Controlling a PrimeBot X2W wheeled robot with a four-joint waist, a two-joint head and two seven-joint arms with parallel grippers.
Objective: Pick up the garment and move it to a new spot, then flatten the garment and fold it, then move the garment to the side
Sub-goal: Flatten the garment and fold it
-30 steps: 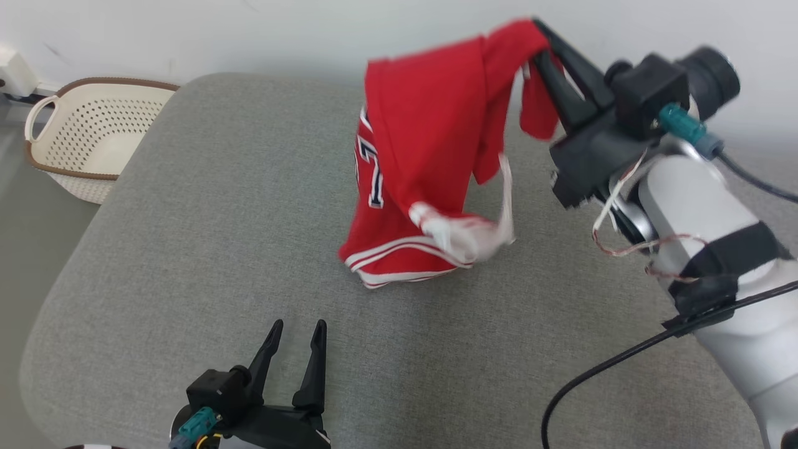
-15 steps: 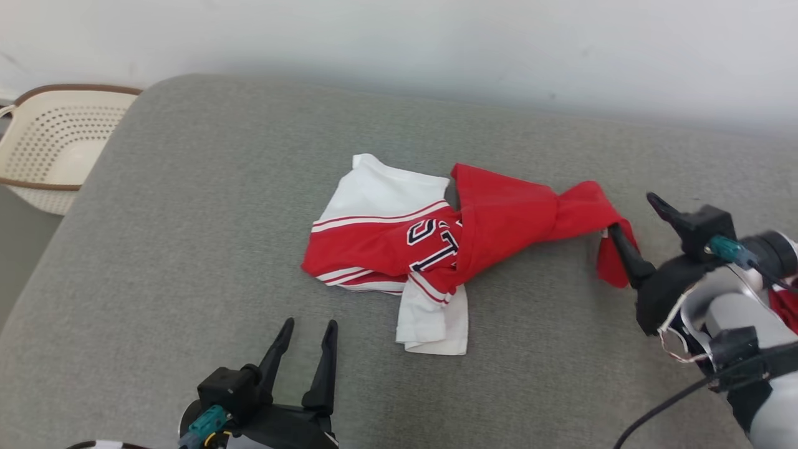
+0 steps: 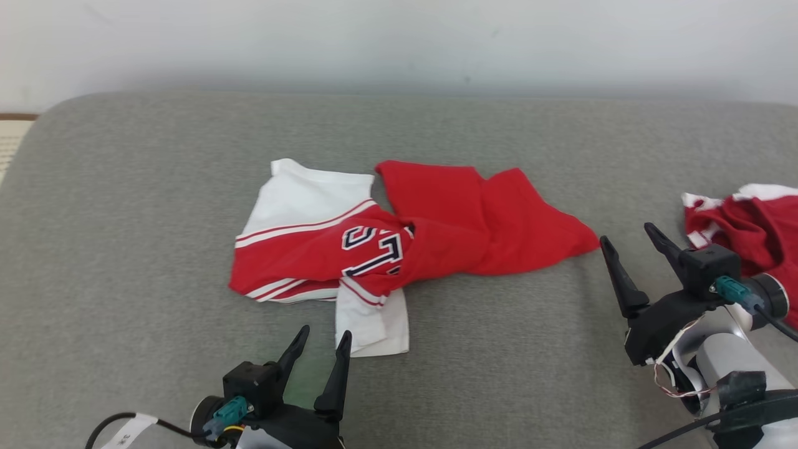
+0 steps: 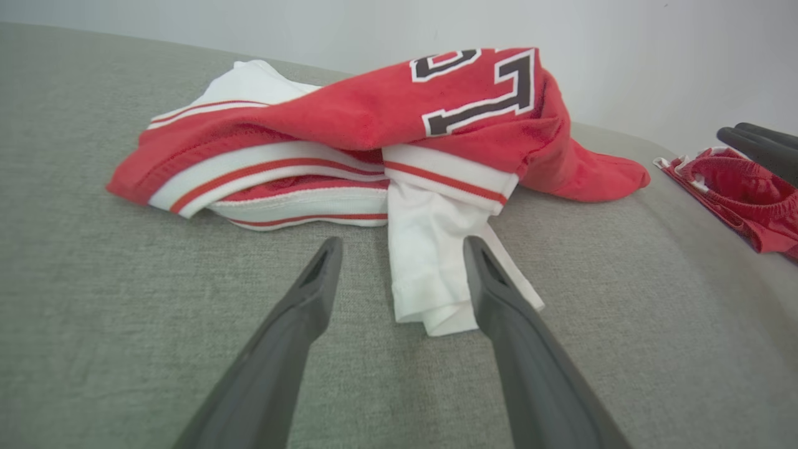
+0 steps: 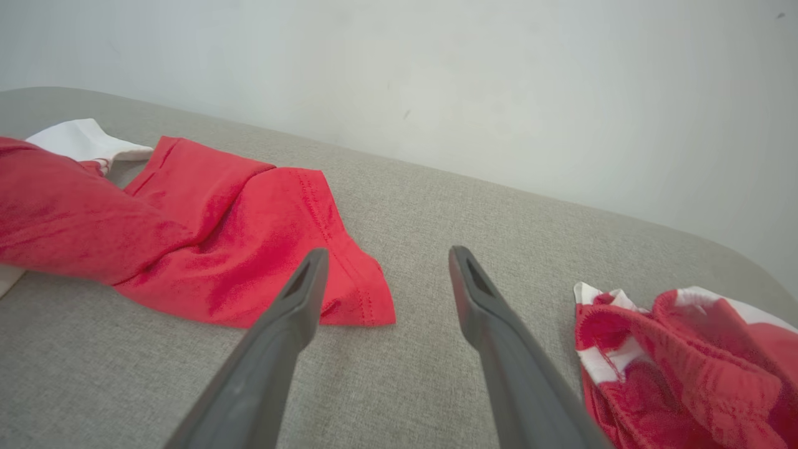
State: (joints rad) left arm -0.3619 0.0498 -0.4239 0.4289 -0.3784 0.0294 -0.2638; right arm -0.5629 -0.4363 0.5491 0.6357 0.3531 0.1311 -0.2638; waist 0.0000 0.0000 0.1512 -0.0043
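Note:
The garment [image 3: 436,231] is a red jersey with white sleeves and dark numerals. It lies crumpled and twisted on the grey cushion [image 3: 156,187], free of both grippers. My left gripper [image 3: 325,332] stands open at the near edge, its fingertips at the white sleeve [image 4: 430,262]. My right gripper [image 3: 626,232] is open just right of the garment's red corner [image 5: 349,293], holding nothing. In the right wrist view my right gripper [image 5: 388,251] straddles bare cushion beside that corner. The left wrist view has the garment [image 4: 349,118] bunched up before my left gripper [image 4: 400,243].
A second red and white garment [image 3: 748,218] lies heaped at the cushion's right end, close behind my right gripper. A pale wall [image 3: 399,43] runs along the back. A sliver of the cream basket [image 3: 7,149] is at the far left.
My right gripper opened and let the garment go; it dropped from hanging to lying on the cushion. The right arm came down to the right. The camera has turned right.

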